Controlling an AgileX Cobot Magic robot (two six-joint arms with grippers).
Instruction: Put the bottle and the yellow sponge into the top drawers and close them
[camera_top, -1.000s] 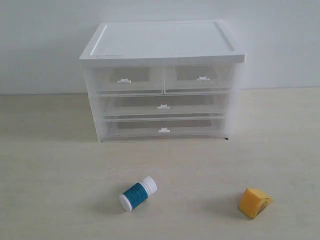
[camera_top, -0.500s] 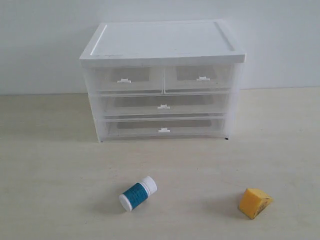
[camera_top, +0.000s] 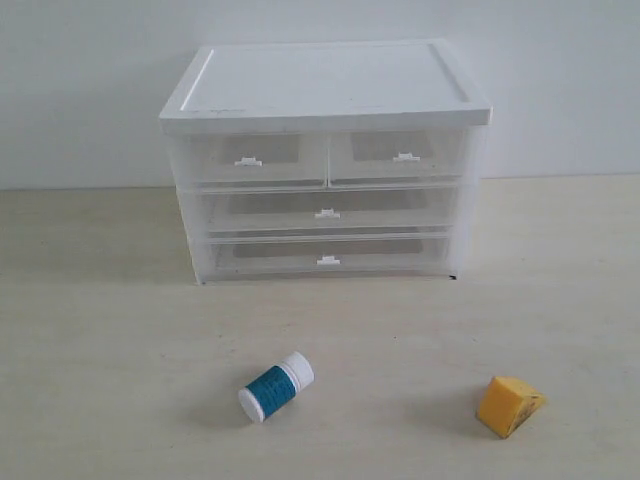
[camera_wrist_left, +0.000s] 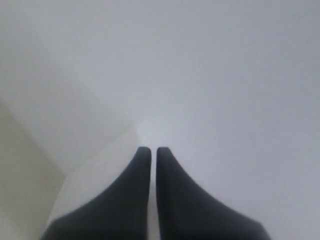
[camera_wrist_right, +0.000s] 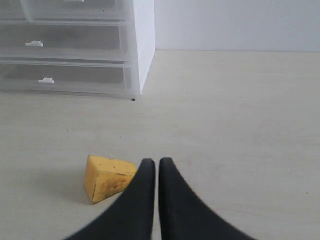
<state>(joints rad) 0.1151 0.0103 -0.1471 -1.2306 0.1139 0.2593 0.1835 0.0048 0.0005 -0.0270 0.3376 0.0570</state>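
Observation:
The bottle (camera_top: 275, 387), white with a teal label, lies on its side on the table in front of the drawer unit. To its right rests the yellow sponge (camera_top: 509, 405) (camera_wrist_right: 107, 177), a wedge. Both top drawers (camera_top: 258, 158) (camera_top: 398, 154) of the white-topped unit are pushed in. Neither arm appears in the exterior view. My right gripper (camera_wrist_right: 153, 161) is shut and empty, its tips well above the table. My left gripper (camera_wrist_left: 150, 150) is shut and empty, facing only a blank pale surface.
Two full-width drawers (camera_top: 327, 212) (camera_top: 328, 259) sit closed below the top pair. The unit's white side wall (camera_wrist_right: 143, 45) shows in the right wrist view. A pale wall (camera_top: 560, 80) rises behind the table.

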